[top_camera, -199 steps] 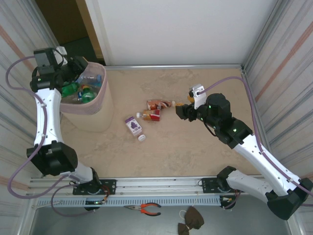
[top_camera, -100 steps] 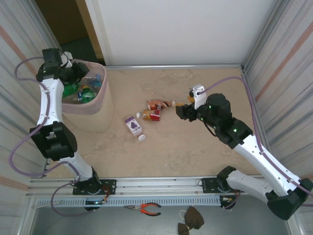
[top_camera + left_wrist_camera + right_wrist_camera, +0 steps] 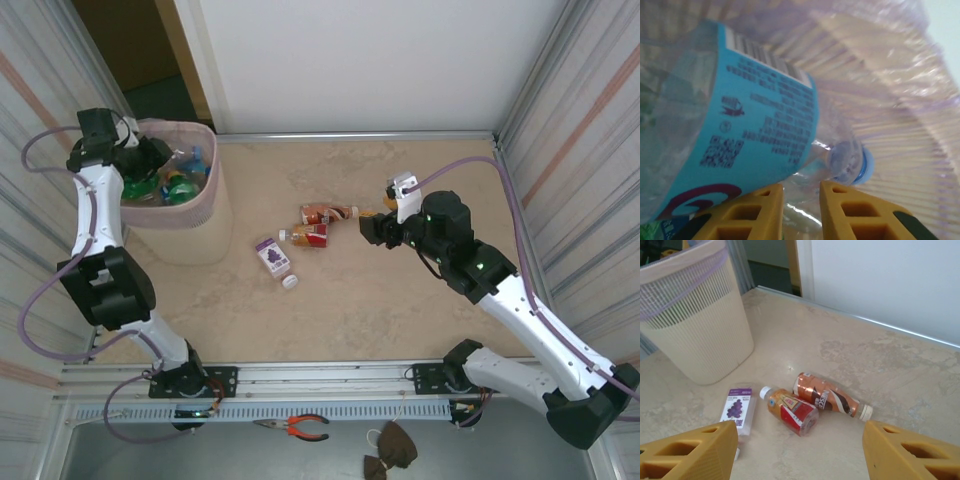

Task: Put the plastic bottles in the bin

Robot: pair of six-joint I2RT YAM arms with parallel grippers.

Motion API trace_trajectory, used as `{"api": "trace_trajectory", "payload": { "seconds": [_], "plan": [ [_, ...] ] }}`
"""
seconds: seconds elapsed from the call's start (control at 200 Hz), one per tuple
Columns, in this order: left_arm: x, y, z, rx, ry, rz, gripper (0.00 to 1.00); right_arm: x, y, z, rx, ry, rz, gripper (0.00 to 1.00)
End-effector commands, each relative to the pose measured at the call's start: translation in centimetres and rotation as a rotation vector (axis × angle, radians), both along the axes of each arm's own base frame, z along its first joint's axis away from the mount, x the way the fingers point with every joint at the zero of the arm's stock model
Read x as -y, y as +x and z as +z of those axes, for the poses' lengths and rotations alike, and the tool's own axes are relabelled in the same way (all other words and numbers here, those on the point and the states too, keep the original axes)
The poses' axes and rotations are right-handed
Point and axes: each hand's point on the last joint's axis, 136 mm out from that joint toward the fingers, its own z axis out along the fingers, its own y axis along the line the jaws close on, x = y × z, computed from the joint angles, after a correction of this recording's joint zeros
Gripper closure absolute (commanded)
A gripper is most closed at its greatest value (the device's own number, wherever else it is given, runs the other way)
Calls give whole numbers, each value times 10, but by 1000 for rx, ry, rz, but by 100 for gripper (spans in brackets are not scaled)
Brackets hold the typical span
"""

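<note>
table (image 3: pixel 400 320) beige, marbled | I see bin (image 3: pixel 195 245) standing far-left | copper bottle (image 3: pixel 325 213), red-label bottle (image 3: pixel 308 235), purple-label bottle (image 3: pixel 271 255) lying mid-table | white cap (image 3: pixel 290 282) beside purple one

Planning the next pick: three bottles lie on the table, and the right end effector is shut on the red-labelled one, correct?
Not shut: the right wrist view shows the right end effector open, the red-labelled bottle lying free on the table.
</note>
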Motion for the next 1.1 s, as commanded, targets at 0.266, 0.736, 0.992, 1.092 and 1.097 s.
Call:
{"api": "trace_trajectory", "payload": {
  "seconds": [0.266, 0.736, 0.992, 1.092, 1.097],
  "plan": [
    [17, -23, 82, 209, -28, -74, 69, -18, -6, 11, -2, 12, 64, 34],
    [47, -106, 136, 384, 101, -149, 58, -86, -15, -30, -106, -124, 234, 35],
    [68, -151, 131, 433, 121, -193, 54, -122, -11, -61, -220, -144, 218, 36],
    [75, -165, 128, 442, 98, -195, 54, -134, -6, -77, -293, -163, 176, 37],
    [75, -166, 129, 443, 97, -195, 55, -134, -6, -78, -298, -163, 174, 37]
  ]
}}
